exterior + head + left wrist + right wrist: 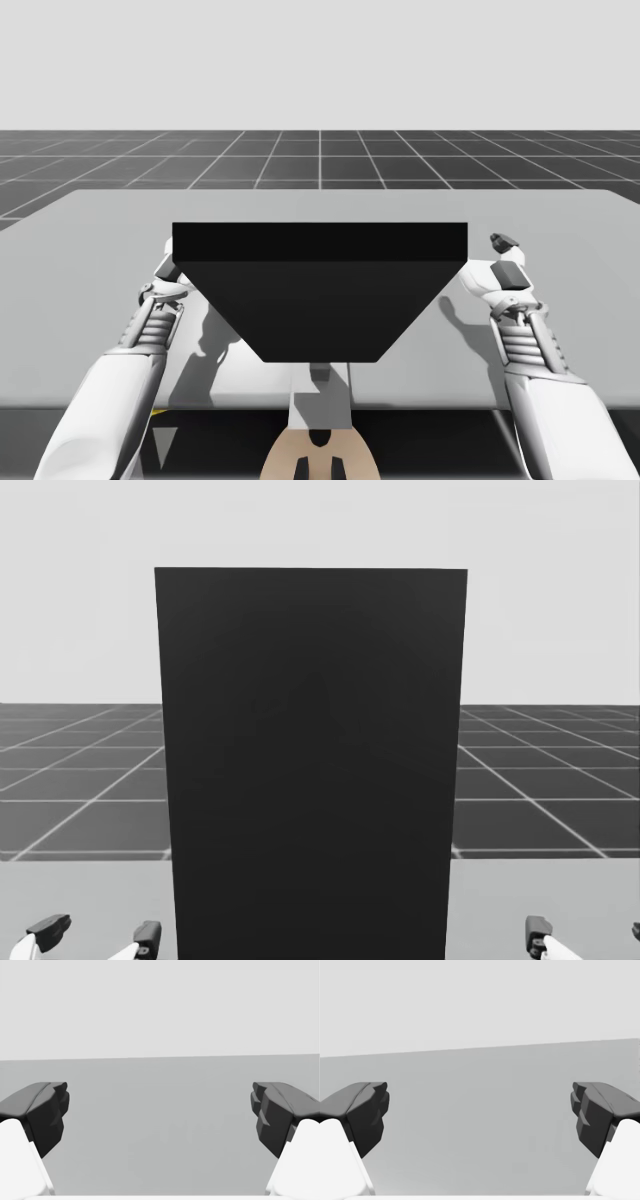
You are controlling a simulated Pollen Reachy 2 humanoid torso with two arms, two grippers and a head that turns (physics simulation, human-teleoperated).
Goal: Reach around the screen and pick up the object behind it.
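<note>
Grey tabletop (100,230) carries my left hand (160,1110), spread wide open and holding nothing, just off the left edge of the black screen (310,770). That screen stands upright and broad in the middle, hiding the object on its far side, so I cannot tell which edge it lies nearer. My right hand (480,1110) is just off the right edge, equally wide open and empty. Either arm, I judge, must go forward past its edge, then inward.
</note>
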